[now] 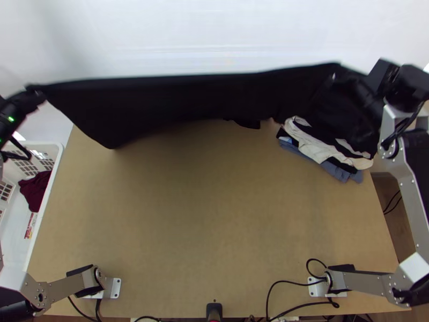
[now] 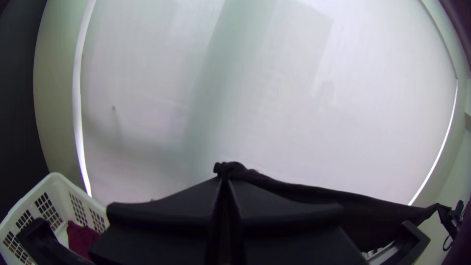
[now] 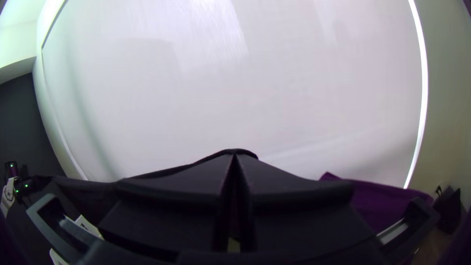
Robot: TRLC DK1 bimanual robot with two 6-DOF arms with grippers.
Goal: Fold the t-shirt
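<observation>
The black t-shirt hangs stretched above the far edge of the table, left gripper clamped on one end and right gripper on the other, likely to pull creases out before laying it down.

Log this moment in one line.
left black-fingered hand: shut on one end of black cloth t-shirt | right black-fingered hand: shut on its other end | t-shirt: stretched between hands
</observation>
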